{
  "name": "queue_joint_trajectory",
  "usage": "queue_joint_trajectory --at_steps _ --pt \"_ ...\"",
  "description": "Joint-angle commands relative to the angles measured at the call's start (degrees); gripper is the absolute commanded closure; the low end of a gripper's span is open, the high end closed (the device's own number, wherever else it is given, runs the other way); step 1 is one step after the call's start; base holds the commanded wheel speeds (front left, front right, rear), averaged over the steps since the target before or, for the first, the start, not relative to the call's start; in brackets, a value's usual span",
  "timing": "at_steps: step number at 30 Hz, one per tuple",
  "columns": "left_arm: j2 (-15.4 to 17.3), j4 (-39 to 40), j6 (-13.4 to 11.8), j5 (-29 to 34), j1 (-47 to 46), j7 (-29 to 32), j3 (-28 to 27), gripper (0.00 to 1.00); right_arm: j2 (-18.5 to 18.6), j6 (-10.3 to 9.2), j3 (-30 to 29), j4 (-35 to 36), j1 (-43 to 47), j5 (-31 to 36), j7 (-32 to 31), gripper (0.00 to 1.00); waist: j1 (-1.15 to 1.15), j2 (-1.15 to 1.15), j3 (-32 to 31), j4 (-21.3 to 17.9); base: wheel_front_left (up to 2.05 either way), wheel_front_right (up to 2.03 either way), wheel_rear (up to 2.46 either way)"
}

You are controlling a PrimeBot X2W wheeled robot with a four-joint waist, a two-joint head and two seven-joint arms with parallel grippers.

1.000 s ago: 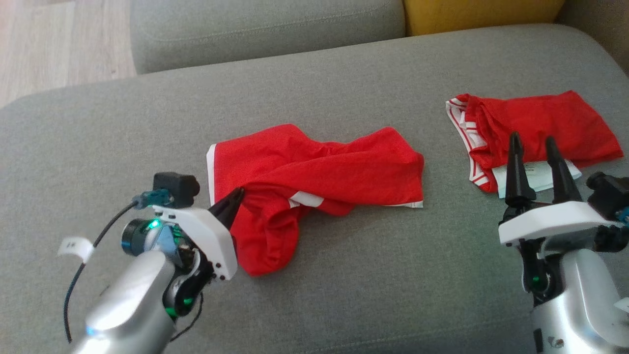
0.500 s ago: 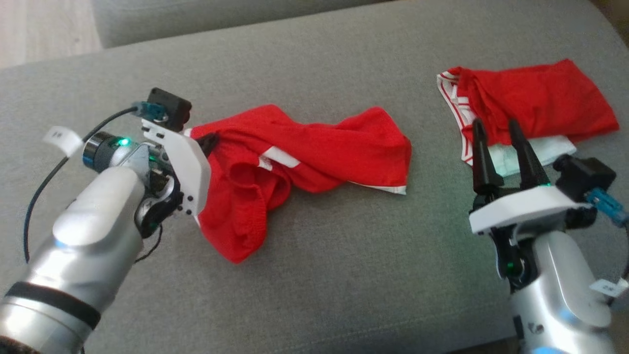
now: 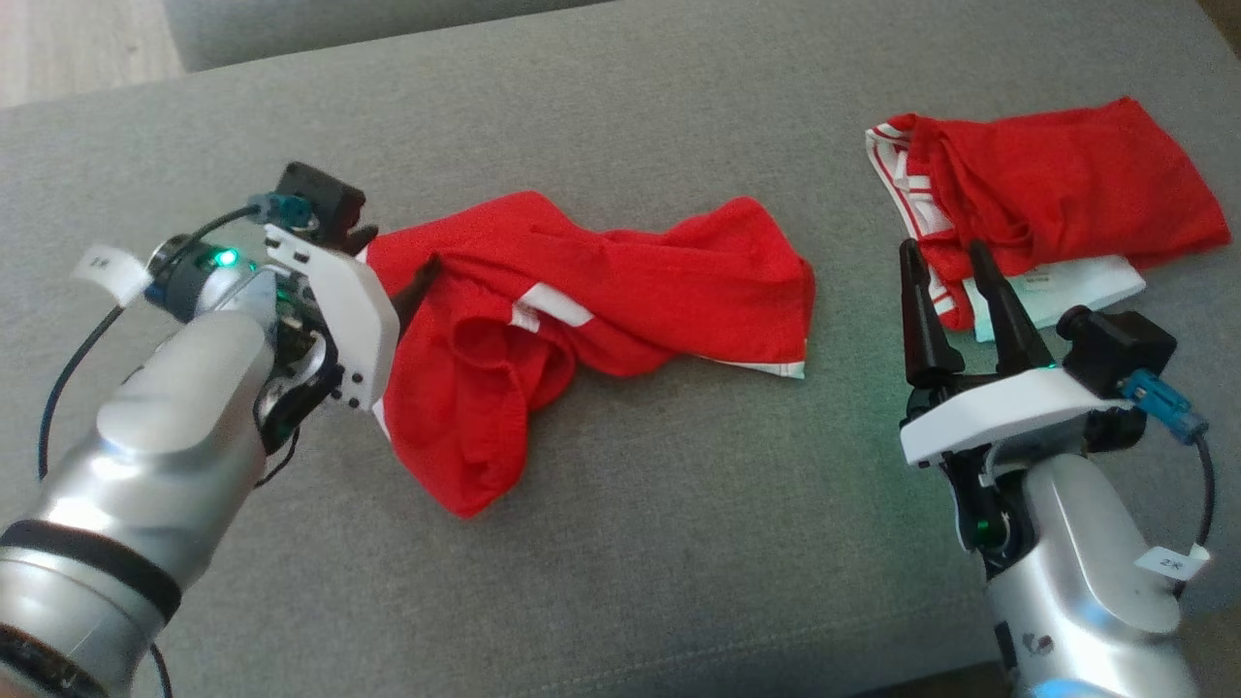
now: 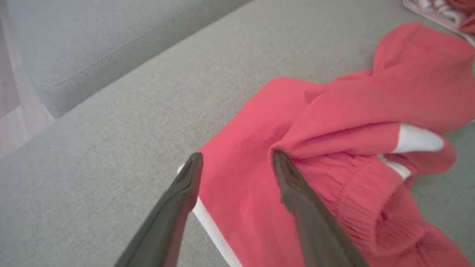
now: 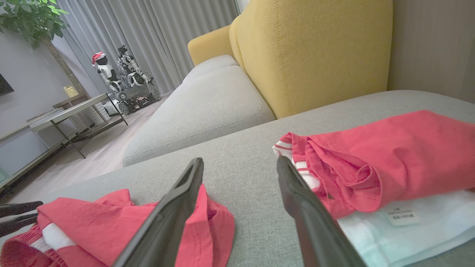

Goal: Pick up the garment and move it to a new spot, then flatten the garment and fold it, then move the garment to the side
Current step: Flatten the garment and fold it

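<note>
Left gripper [image 4: 236, 155]: fingers stood apart, holding nothing, tips over the shorts' white-trimmed left hem.
Red shorts [image 3: 620, 291]: lay crumpled and twisted mid-cushion on the grey sofa [image 3: 679, 543]. Flattening was judged best done by pinching opposite hems and drawing outward.
Right gripper [image 3: 941, 246]: fingers spread, empty, near a second red garment [image 3: 1066, 184], best left undisturbed.

Under the left gripper's [image 4: 236, 154] matt, dark plastic-looking fingers [image 4: 174, 207] the garment [image 3: 601, 291] is soft matt red cloth with smooth white trim and a ribbed waistband, the sofa cushion [image 3: 679, 504] around it is coarse grey woven fabric, and the forearm [image 3: 175, 417] behind those fingers looks glossy silver metal.
</note>
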State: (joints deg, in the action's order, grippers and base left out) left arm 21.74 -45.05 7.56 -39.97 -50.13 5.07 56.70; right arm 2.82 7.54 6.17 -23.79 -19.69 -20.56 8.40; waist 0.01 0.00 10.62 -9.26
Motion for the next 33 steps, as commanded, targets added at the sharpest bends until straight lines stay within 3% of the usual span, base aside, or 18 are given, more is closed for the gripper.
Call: queue_joint_trajectory --at_steps 1,9,14,21,27,33 --pt "1.44 0.57 -0.30 -0.23 -3.90 -1.47 -2.50 0.00 0.06 -0.05 0.93 1.50 -2.39 0.47 0.60 0.00 -0.01 0.00 -0.50 0.50 0.00 0.00 0.00" --pt "-1.76 2.77 -8.25 -4.80 -0.55 -17.09 -11.11 0.00 0.06 -0.05 -4.43 1.91 -0.45 3.03 1.65 0.00 -0.01 0.00 -3.49 3.20 0.00 0.00 0.00" --pt "-3.17 11.33 -12.11 -8.09 6.52 -19.75 -16.87 0.00 0.06 -0.05 -10.50 4.87 1.66 4.26 1.52 0.00 -0.01 0.00 -5.21 5.33 0.00 0.00 0.00" --pt "-5.96 27.55 -17.92 -5.62 20.24 -20.04 -24.36 0.00 0.06 -0.05 -14.02 9.21 4.84 4.18 -0.17 0.00 -0.01 0.00 -5.94 6.65 0.00 0.00 0.00" --pt "-9.53 33.20 -18.46 -1.82 27.37 -20.06 -25.83 0.00 0.06 -0.05 -13.30 10.60 5.88 3.97 -1.30 0.00 -0.01 0.00 -5.74 6.43 0.00 0.00 0.00" --pt "-12.75 32.89 -16.66 -0.01 28.38 -20.06 -23.90 0.00 0.06 -0.05 -12.52 10.86 5.97 3.75 -1.57 0.00 -0.01 0.00 -5.42 5.72 0.00 0.00 0.00"
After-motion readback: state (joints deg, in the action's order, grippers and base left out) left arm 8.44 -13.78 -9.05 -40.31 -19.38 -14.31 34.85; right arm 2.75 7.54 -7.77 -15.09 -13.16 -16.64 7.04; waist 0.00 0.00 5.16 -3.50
